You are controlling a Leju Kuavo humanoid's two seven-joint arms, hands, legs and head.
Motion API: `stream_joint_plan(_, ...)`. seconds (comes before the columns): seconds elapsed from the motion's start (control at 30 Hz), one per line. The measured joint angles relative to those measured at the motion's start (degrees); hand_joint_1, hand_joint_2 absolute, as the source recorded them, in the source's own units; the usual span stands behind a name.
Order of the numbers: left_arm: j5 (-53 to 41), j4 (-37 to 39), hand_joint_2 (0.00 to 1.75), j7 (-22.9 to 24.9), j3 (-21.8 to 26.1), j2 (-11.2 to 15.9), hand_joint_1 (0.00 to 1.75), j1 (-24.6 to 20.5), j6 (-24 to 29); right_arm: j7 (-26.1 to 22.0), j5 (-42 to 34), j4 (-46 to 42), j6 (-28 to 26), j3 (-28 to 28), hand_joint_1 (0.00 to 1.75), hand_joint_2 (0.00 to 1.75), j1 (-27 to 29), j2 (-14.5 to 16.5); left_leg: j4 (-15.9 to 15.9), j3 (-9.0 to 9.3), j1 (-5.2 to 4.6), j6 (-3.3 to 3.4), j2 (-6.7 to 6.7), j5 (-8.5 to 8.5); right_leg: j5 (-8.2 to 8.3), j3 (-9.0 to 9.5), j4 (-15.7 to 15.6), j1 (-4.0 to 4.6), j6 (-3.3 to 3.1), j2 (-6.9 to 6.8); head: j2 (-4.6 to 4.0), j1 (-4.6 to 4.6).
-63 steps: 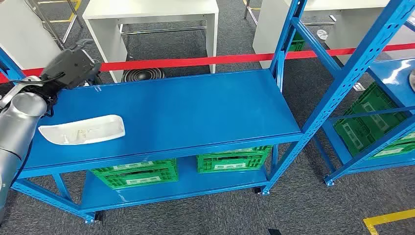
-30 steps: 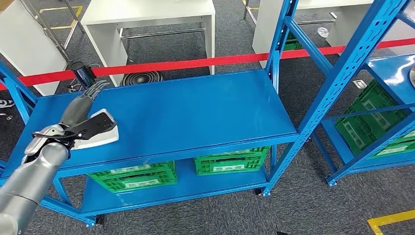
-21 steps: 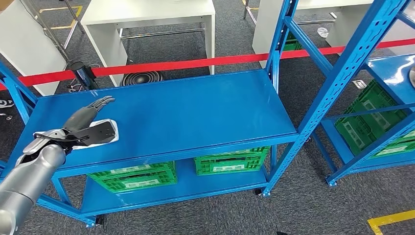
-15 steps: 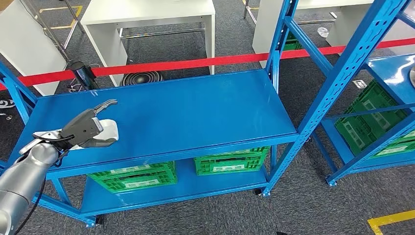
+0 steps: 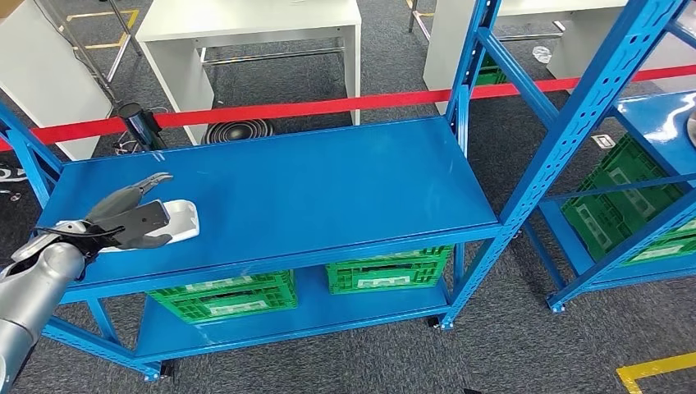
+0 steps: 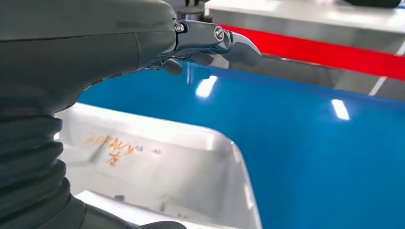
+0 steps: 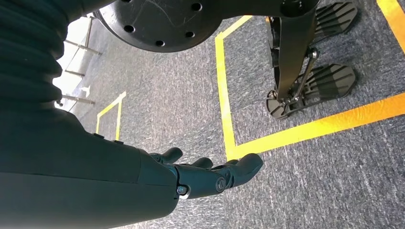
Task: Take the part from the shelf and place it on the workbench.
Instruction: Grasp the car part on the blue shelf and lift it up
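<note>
The part [image 5: 179, 220] is a shallow white tray-shaped piece with orange writing inside, lying on the blue shelf [image 5: 312, 180] near its left front edge. My left hand [image 5: 127, 215] covers the part's left end, with the fingers stretched out above it and the thumb low by its near rim. In the left wrist view the part [image 6: 162, 167] lies flat on the shelf under my left hand [image 6: 95, 43], and the fingers [image 6: 224, 40] hover clear of it. My right hand [image 7: 191, 176] hangs over the carpet with loose fingers, holding nothing.
White workbenches [image 5: 246, 20] stand behind a red barrier tape [image 5: 328, 104] beyond the shelf. Green crates [image 5: 390, 267] sit on the lower shelf. A second blue rack [image 5: 591, 107] with more green crates stands to the right. A blue upright [image 5: 472, 57] rises at the shelf's far right corner.
My left hand swung in from the shelf's far left corner onto the part's left end, then slid back to the left with its fingers lowered. The part stays flat on the shelf.
</note>
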Motion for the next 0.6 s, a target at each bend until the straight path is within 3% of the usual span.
stream_joint_plan(0.6,-2.46,2.65,1.75,0.14,-1.47,0.28,0.0,0.11,-3.0,0.02,0.13,0.0,-0.06,-0.5,0.0,1.75,0.0,0.0,0.0,-0.01,0.0,0.0,0.0,0.0,0.0,0.0,0.0,0.0,0.0,-0.01,0.0,0.0)
